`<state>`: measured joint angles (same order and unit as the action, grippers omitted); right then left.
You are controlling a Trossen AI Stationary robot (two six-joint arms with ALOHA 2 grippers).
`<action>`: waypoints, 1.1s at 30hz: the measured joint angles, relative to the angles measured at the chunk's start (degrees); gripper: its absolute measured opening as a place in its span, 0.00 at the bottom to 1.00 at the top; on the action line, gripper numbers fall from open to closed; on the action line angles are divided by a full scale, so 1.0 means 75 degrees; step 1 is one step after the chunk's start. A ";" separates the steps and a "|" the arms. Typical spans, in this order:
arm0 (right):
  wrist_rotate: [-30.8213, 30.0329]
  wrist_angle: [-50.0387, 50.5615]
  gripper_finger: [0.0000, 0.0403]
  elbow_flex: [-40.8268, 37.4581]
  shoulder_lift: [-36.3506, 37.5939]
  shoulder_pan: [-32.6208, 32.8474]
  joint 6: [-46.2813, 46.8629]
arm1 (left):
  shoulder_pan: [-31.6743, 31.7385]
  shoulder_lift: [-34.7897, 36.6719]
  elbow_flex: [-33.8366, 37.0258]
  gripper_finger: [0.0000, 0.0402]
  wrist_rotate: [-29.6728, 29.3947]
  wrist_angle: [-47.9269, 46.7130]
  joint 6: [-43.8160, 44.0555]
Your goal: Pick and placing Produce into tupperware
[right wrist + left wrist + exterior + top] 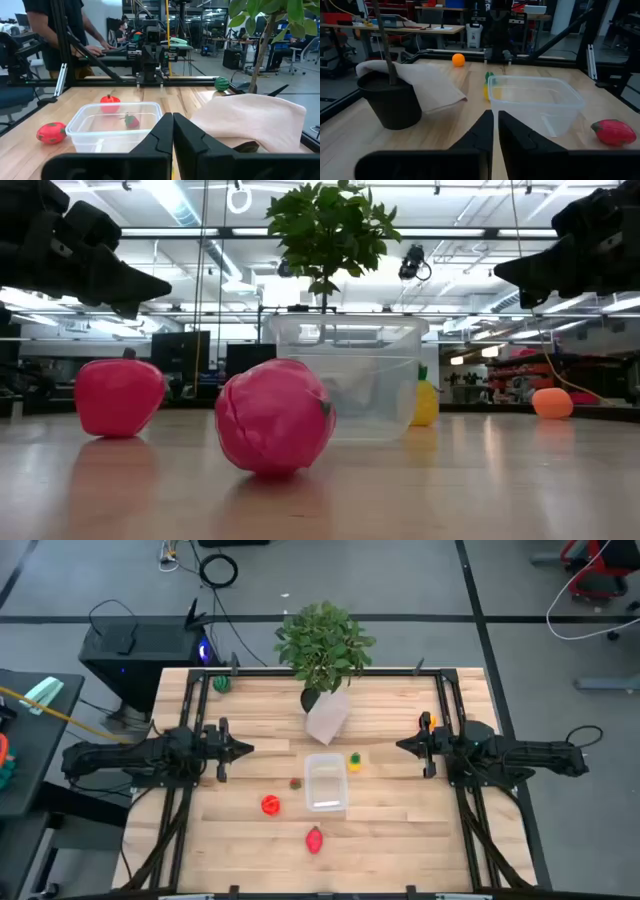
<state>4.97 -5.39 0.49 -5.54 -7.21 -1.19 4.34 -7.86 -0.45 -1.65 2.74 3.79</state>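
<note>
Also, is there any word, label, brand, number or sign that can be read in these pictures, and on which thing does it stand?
None can be read.
Tub: clear plastic, no label shows.
Produce, such as the red piece and the pinkish-red piece: no print.
Plant pot wrap: plain.
Grippers, left and right: dark, no marking visible.
Room gear beyond the table in the wrist views: any lettering is too small or blurred to read.

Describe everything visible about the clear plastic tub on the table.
The tupperware is a small clear rectangular tub with rounded corners and a whitish rim, lidless, upright on the wooden table near its middle. It looks empty. No gripper touches it. A yellow piece lies just off one corner, a small red piece beside its long side.
</note>
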 joint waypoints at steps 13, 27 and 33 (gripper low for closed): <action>-0.0001 0.0000 0.04 0.0000 -0.0003 0.0001 0.0002 | 0.0000 -0.0002 -0.0001 0.06 0.0001 -0.0002 0.0000; 0.0000 0.0000 0.04 -0.0002 -0.0001 -0.0001 0.0002 | -0.0002 0.0000 -0.0002 0.09 0.0001 -0.0002 0.0000; 0.0000 0.0001 0.04 -0.0002 0.0000 -0.0001 0.0001 | 0.0000 0.0000 -0.0002 0.06 0.0000 0.0000 0.0000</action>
<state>4.97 -5.38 0.48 -5.54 -7.22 -1.18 4.34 -7.86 -0.47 -1.65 2.74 3.79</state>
